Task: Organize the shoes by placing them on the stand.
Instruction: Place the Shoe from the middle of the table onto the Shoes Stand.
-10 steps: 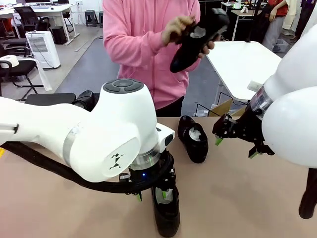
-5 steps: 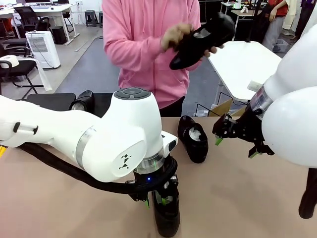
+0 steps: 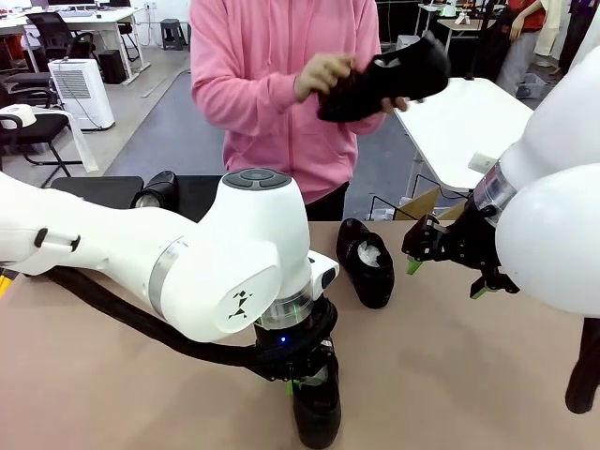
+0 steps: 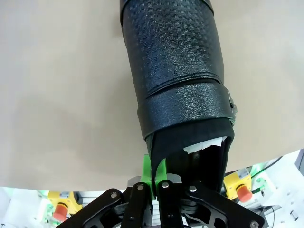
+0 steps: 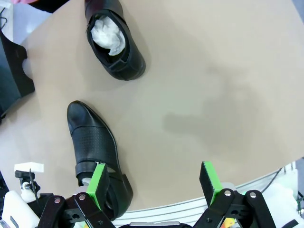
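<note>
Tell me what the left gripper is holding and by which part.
The left gripper pinches a black shoe by the side wall of its opening, near the heel.

Near shoe [image 4: 173, 71]: black leather, pebbled emboss on top, grainy strap w/ small metal buckle [image 4: 232, 108], low sheen. Far shoe [image 3: 367, 267]: smooth glossy leather, crumpled white paper [image 5: 108, 33] inside. Table [image 3: 450, 375]: tan, matt, smooth. Arm shells [image 3: 216, 262]: glossy white plastic. Pads [image 5: 99, 184]: matt green, rubbery. Person's top [image 3: 253, 75]: pink soft cloth.

Glossy black leather shoes. Near shoe [image 3: 317, 417]: embossed, strapped, flat on its sole. Middle shoe [image 3: 366, 261]: white paper stuffing inside. Third shoe [image 3: 157, 190]: on stand [image 3: 94, 187], low, matte black. Fourth shoe [image 3: 384, 80]: held aloft, tilted.
</note>
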Action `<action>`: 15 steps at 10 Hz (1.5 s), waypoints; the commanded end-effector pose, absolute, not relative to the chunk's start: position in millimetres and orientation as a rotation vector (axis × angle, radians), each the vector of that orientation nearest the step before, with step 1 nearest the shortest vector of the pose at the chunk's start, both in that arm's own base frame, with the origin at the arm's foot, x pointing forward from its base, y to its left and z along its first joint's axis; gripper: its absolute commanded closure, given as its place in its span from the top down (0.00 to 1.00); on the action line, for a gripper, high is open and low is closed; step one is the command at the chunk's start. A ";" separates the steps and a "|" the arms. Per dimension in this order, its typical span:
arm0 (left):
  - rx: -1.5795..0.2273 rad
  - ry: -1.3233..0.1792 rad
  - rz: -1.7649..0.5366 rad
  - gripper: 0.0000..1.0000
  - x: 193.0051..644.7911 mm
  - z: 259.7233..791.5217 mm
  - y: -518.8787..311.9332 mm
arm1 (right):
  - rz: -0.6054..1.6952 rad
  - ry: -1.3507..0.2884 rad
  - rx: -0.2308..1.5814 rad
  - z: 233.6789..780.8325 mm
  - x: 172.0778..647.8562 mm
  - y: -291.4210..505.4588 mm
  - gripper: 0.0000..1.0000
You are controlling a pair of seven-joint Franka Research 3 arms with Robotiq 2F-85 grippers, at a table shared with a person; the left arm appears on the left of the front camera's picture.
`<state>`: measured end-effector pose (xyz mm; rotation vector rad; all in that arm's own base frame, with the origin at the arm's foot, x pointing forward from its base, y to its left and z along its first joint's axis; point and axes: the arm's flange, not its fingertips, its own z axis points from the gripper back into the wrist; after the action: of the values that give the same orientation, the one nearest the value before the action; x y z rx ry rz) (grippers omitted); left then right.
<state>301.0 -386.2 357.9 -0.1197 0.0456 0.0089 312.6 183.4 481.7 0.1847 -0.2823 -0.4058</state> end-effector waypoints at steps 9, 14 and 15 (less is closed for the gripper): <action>-0.133 -0.287 0.015 0.00 327.5 452.4 -246.2 | -0.385 -0.286 0.212 481.5 317.0 182.6 1.00; -0.124 -0.496 -0.005 0.00 418.0 477.8 -196.0 | -0.385 -0.286 0.212 481.5 317.0 182.6 1.00; -0.158 -0.528 0.018 0.00 436.9 480.3 -186.8 | -0.385 -0.286 0.212 481.5 317.0 182.6 1.00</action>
<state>420.9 -188.4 475.5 -0.1321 -0.4888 0.0211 313.1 183.0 482.1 0.1865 -0.2837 -0.4069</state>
